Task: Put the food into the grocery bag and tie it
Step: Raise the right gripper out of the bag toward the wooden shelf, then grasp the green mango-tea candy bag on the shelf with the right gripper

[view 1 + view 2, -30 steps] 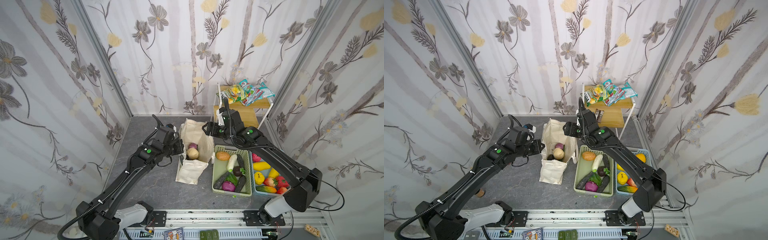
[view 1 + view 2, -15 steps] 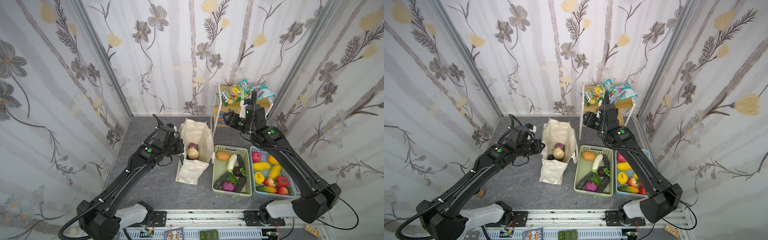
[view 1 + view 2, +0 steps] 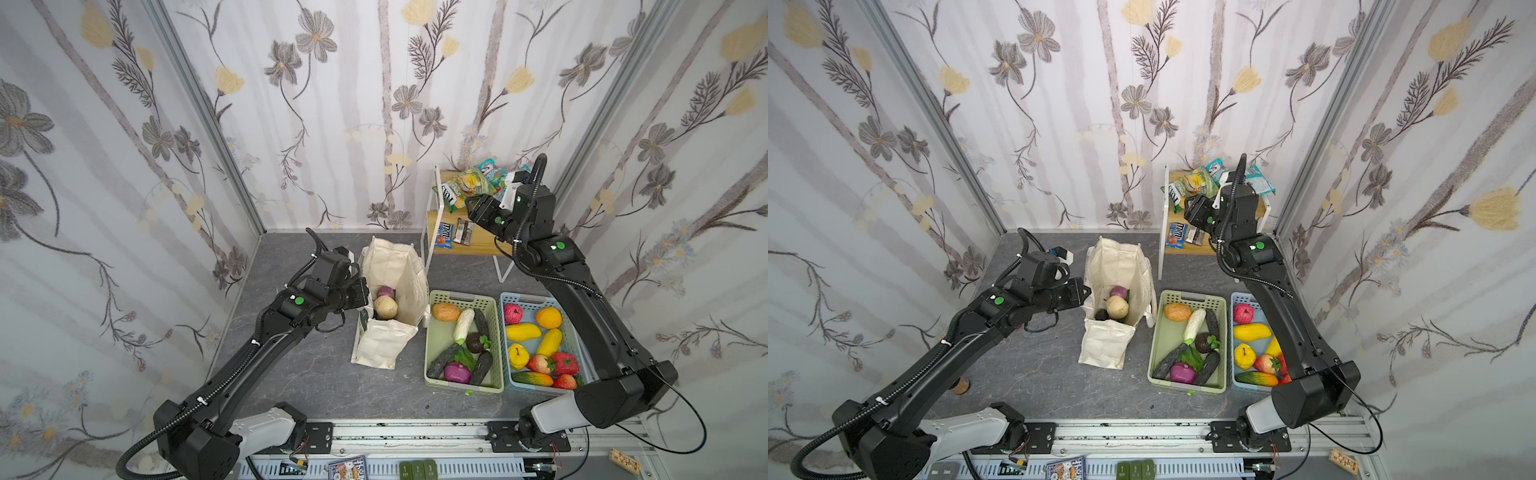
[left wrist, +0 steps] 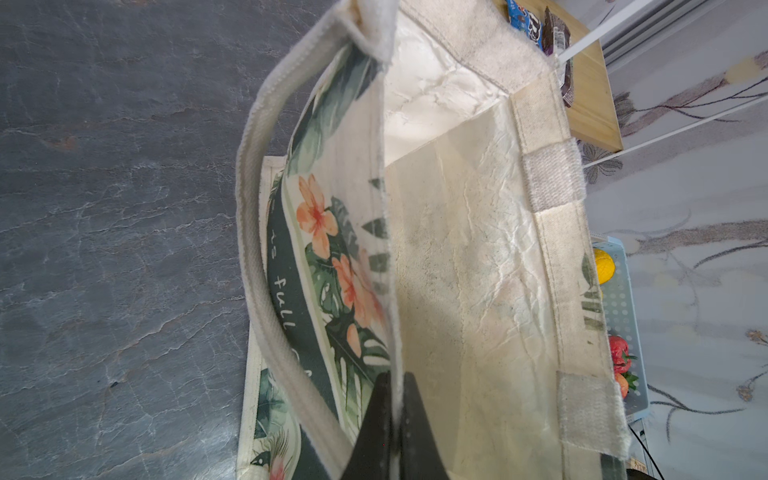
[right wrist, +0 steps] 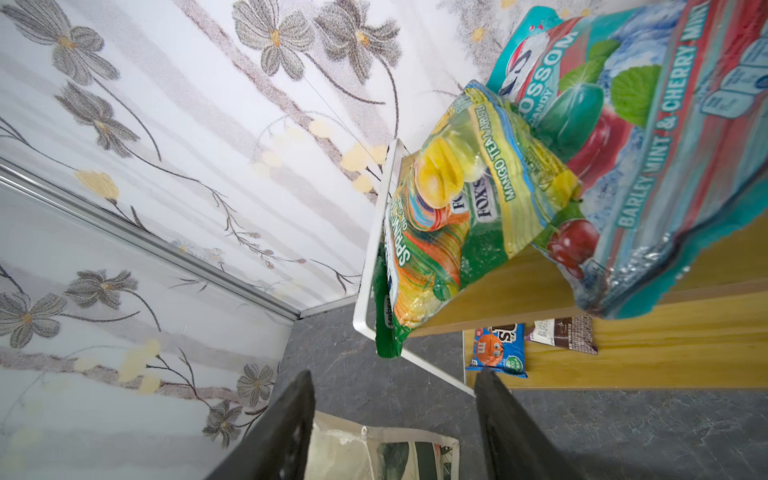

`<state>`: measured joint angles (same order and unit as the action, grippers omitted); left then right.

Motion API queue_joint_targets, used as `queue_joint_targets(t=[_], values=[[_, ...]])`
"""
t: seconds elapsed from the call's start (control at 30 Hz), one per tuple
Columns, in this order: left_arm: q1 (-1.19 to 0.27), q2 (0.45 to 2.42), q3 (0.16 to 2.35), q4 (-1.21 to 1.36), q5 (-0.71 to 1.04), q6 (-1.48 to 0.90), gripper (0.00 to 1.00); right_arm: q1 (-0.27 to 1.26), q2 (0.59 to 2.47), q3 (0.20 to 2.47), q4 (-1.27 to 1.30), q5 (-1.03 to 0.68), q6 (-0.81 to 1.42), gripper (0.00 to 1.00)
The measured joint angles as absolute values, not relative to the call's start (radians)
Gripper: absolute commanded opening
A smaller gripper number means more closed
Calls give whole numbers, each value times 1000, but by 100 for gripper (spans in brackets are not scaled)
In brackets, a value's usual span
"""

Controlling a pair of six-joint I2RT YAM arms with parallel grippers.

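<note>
With your left tool (image 4: 395, 378) clamped on the grocery bag (image 4: 457, 270) rim, steer your empty, part-open right tool (image 5: 395, 376) squarely onto the yellow-green snack packet (image 5: 478, 199) where it overhangs.

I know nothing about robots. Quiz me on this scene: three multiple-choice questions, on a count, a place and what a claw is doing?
1. How many plastic baskets stand beside the cream canvas tote bag? A two; B one; C four.
2. Where is the yellow-green snack packet? A inside the bag; B on the top shelf of the wooden rack; C in a basket.
3. The left claw is: A open in mid-air; B gripping a basket; C shut on the bag's rim.
Answers: 1 A, a pale green basket and a blue basket. 2 B, it lies among packets there. 3 C, it pinches the cloth edge.
</note>
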<state>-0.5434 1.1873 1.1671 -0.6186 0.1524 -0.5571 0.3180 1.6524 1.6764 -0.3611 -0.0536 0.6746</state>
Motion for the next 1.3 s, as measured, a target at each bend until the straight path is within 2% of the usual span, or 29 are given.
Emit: queue_joint_targets(t=[0.63, 1.3], values=[[-553, 1194, 1169, -618, 135, -565, 0, 268, 1753, 1716, -296, -175, 756, 61], [-553, 1214, 1187, -618, 135, -565, 0, 243, 1796, 1727, -289, -202, 821, 66]])
